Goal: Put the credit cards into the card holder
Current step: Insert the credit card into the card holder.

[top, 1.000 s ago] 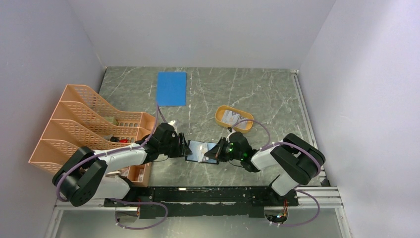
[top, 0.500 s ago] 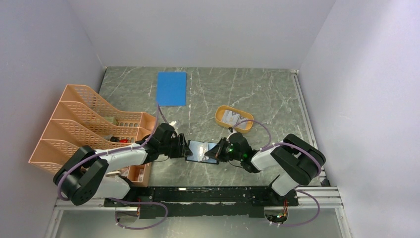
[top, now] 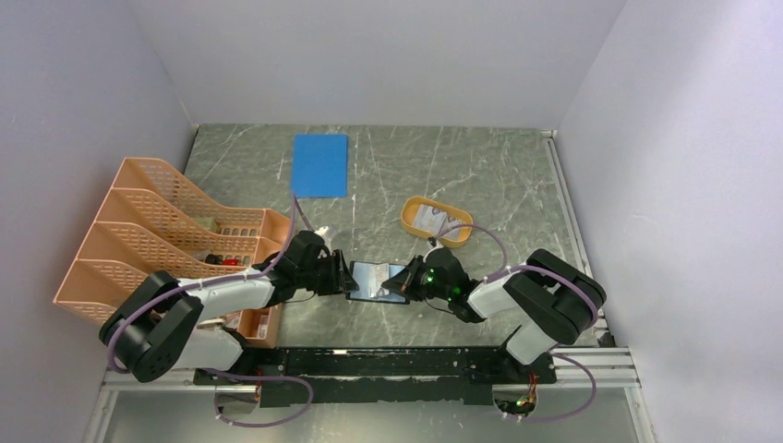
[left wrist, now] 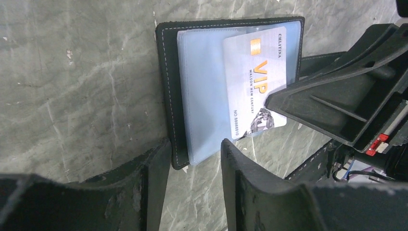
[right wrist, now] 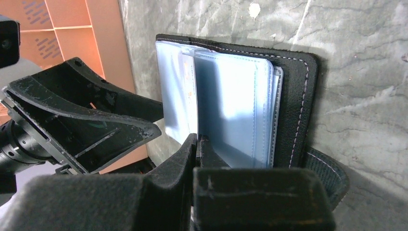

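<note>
Noted an orange mesh file rack (top: 157,231) at the far left of the top view, rigid and perforated. Found the left claw (left wrist: 195,144) released, fingers parted astride the lower edge of the card holder (left wrist: 168,72), opened flat on the marbled grey counter (left wrist: 72,72) at centre frame. Saw matte black leather-like covers with pale stitching, and glossy, limp bluish sleeves. Found a thin, stiff, pale grey credit card (left wrist: 252,82), printed VIP, lying askew over the right sleeve, one corner pinched in the clenched right claw (right wrist: 198,144); could not tell whether already under a sleeve lip. Judged the step as feeding that card into a sleeve mouth: needed its leading edge squared to the slot, a shallow angle, and the holder steadied against sliding. Spotted another card (top: 430,218) in the orange oval tray (top: 413,210), upper right of centre.
</note>
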Motion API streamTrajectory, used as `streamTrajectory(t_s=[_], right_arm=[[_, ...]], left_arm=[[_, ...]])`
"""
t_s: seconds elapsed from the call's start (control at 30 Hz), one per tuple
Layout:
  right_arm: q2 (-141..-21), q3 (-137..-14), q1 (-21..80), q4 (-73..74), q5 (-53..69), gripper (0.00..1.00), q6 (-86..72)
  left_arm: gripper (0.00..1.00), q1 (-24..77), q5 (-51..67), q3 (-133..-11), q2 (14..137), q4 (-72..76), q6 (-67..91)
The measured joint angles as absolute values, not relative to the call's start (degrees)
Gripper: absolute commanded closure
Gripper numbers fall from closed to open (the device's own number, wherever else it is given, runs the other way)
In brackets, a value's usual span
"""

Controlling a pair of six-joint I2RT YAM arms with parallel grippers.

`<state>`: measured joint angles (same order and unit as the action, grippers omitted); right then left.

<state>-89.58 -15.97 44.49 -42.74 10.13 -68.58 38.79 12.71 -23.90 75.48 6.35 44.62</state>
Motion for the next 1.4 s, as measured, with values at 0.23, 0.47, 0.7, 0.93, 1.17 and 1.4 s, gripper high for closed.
streamTrajectory(t_s=[0.23,0.47,0.7,0.93,1.17,1.4], right_arm=[[-91.7,-16.6,46.5,-44.6,8.4,1.00,-69.7],[-92.7,-17.8,48.1,-44.7,7.4,1.00,-70.1],[-90.5,-18.9,48.6,-39.5,6.4,0.64,-68.8],[-87.4,-21.6,49.1,-31.9,5.8,0.52,-66.8],[-86.0,-25.3,49.5,-23.5,4.5,0.51,-64.3],[-86.6,-29.6,50.7,-16.6,3.3,0.53,-60.4]], left_arm=[[0.54,39.3,13.4,-23.4,75.8,7.8,45.1],[0.55,40.4,13.4,-23.2,75.8,8.2,45.5],[0.55,40.6,13.4,-23.2,75.7,8.0,45.8],[0.55,41.0,13.4,-23.2,75.3,7.2,45.7],[0.55,41.0,13.1,-23.4,74.9,6.0,45.7],[0.56,41.0,13.1,-23.6,75.2,6.0,45.7]])
